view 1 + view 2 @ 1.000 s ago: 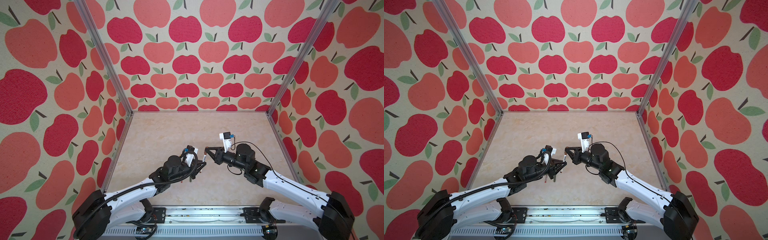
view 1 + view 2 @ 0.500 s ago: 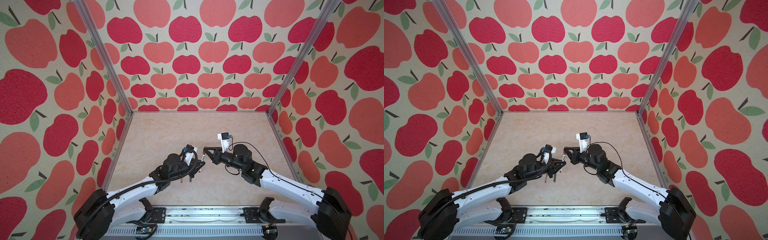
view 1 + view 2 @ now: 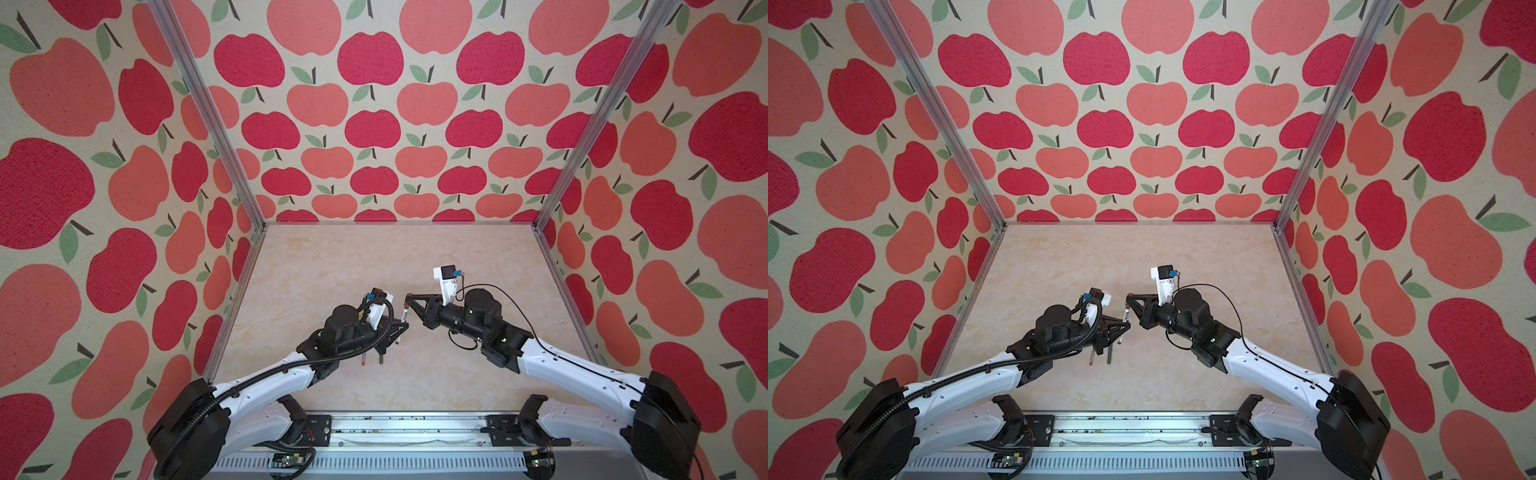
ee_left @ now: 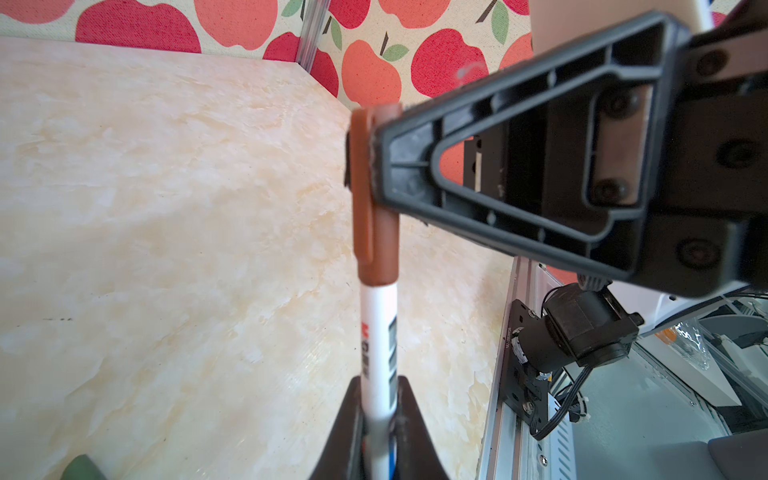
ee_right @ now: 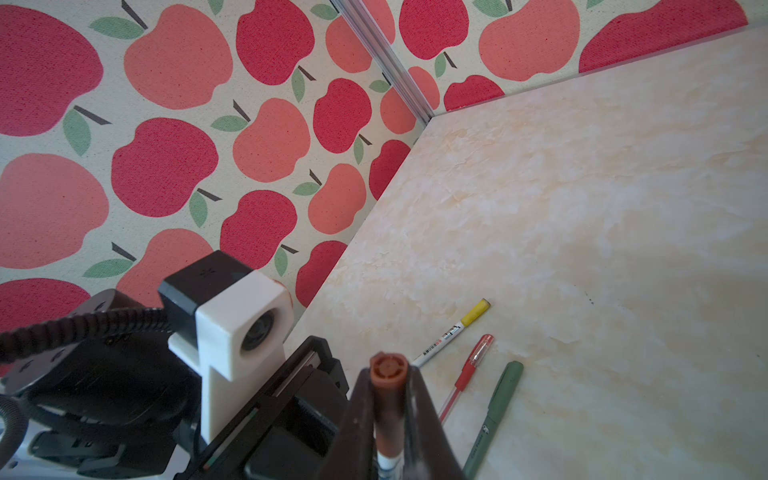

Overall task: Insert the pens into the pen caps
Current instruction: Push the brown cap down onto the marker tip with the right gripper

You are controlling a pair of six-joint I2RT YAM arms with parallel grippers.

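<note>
A white pen [image 4: 379,332] runs between my two grippers above the table. My left gripper [image 4: 378,388] is shut on its barrel. The brown pen cap [image 4: 376,232] sits over the pen's far end, and my right gripper [image 5: 387,376] is shut on that cap [image 5: 386,370]. In both top views the left gripper [image 3: 400,328] and right gripper [image 3: 409,297] meet at mid-table with the pen [image 3: 1124,312] between them. A yellow-capped white pen [image 5: 453,332], a red pen [image 5: 469,370] and a green pen [image 5: 498,411] lie side by side on the table.
The red pen [image 3: 363,360] and green pen [image 3: 380,357] lie just under the left arm. Apple-print walls with metal corner posts [image 3: 249,199] enclose the marble-look table [image 3: 395,257]. A metal rail [image 3: 407,432] runs along the front edge.
The right arm has edged slightly left toward the left gripper. Both grips are unchanged.
</note>
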